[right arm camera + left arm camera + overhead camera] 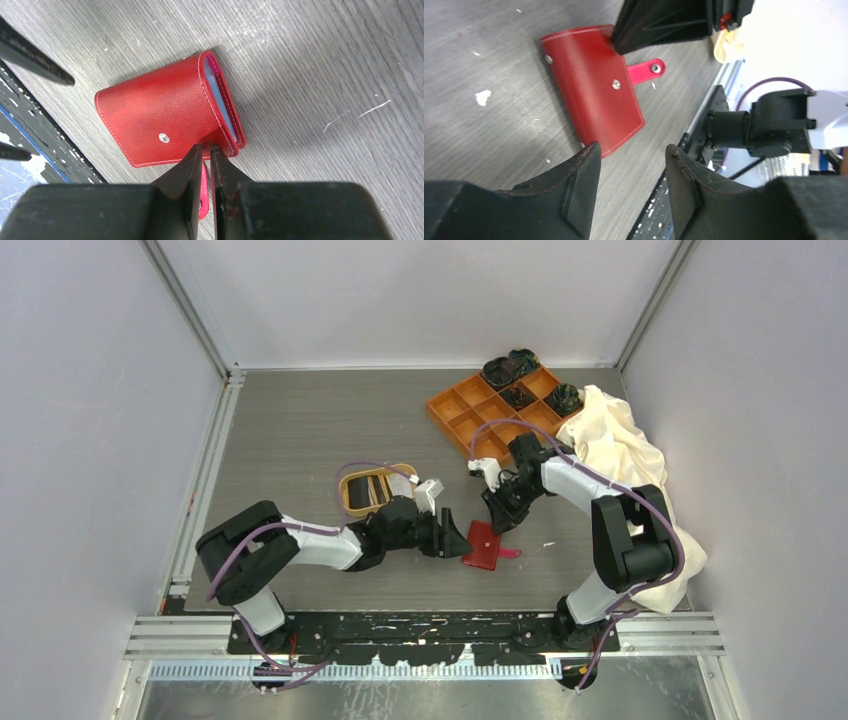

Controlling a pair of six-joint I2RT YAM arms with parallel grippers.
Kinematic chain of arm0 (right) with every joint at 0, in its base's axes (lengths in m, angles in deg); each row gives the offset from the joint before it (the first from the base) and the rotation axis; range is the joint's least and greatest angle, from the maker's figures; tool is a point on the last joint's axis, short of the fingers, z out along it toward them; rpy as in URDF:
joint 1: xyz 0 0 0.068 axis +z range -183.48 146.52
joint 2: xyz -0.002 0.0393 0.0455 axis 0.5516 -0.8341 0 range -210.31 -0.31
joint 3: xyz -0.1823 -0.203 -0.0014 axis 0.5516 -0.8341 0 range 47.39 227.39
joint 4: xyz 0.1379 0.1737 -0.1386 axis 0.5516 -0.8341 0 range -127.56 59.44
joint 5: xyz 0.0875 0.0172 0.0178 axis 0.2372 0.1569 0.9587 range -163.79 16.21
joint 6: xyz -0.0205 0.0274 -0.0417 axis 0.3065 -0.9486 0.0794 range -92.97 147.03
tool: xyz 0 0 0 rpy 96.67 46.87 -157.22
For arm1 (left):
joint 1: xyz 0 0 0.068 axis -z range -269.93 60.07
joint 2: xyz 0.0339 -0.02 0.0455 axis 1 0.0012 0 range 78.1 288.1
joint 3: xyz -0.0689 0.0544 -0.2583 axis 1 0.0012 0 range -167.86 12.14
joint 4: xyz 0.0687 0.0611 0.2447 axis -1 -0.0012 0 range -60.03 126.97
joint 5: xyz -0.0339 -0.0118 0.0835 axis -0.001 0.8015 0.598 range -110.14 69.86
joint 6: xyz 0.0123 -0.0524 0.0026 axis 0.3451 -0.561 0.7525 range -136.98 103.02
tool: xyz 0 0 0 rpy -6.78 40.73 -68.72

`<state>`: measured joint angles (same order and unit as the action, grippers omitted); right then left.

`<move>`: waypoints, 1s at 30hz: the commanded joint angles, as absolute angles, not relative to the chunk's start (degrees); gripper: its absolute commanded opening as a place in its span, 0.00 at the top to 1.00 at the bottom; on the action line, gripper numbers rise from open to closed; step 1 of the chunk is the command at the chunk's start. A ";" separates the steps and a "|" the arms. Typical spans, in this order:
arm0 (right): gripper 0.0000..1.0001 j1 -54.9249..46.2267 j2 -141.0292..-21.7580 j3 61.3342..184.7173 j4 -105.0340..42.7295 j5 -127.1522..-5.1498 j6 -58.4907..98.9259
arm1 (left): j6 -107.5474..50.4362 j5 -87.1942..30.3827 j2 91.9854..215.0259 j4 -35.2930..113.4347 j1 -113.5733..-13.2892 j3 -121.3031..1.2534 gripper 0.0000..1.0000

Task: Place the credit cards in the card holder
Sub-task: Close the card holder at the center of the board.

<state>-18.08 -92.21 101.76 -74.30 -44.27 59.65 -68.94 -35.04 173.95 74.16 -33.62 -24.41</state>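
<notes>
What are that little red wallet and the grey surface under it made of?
The card holder looks like leather or an imitation: fine grain, soft sheen, pale stitching along the edge; I cannot tell which. Its snap stud looks like shiny metal. The table seems matt grey laminate with a wood-grain pattern, marked by light scratches.

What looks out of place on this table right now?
A crumpled cream cloth is heaped at the right edge, up against the orange tray's corner. The card holder lies folded, its snap tab undone and sticking out.
</notes>
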 commanded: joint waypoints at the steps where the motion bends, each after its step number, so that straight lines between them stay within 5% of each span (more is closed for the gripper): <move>1: 0.82 -17.67 -91.17 103.64 -74.22 -45.31 59.42 | -63.78 -29.86 173.65 66.38 -34.38 -27.80 0.48; 20: 0.81 -17.31 -91.93 103.49 -73.80 -45.14 58.85 | -69.93 -25.52 186.41 54.37 -32.38 -39.01 0.53; 30: 0.81 -17.00 -91.74 103.47 -73.80 -44.65 58.67 | -72.09 -22.82 189.98 52.52 -31.93 -39.59 0.93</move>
<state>-17.40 -92.21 101.78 -74.30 -45.28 59.39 -72.02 -25.88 187.05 57.74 -32.39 -40.28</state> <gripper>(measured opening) 0.189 0.151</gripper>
